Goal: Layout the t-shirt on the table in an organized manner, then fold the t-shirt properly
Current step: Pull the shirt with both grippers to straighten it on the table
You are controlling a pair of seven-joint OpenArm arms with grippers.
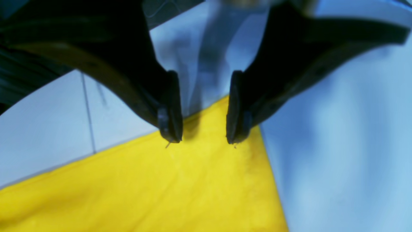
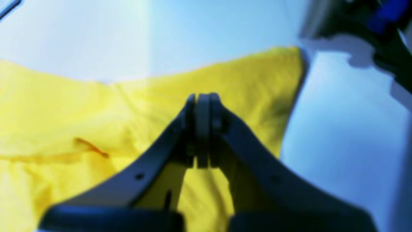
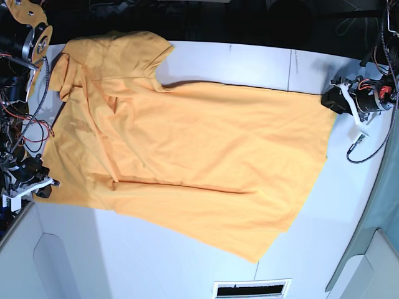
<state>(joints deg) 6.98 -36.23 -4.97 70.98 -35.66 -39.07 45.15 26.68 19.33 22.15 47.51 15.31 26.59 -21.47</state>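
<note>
The left gripper has its jaws spread apart, tips hovering at a corner of the t-shirt, gripping nothing. The right gripper has its jaws pressed together above the yellow cloth; whether they pinch fabric cannot be told. The t-shirt lies spread on the white table, long axis across it, sleeves toward the right arm's side, hem toward the left arm's.

T-shirt soft matt cloth; table smooth, probably laminate.
</note>
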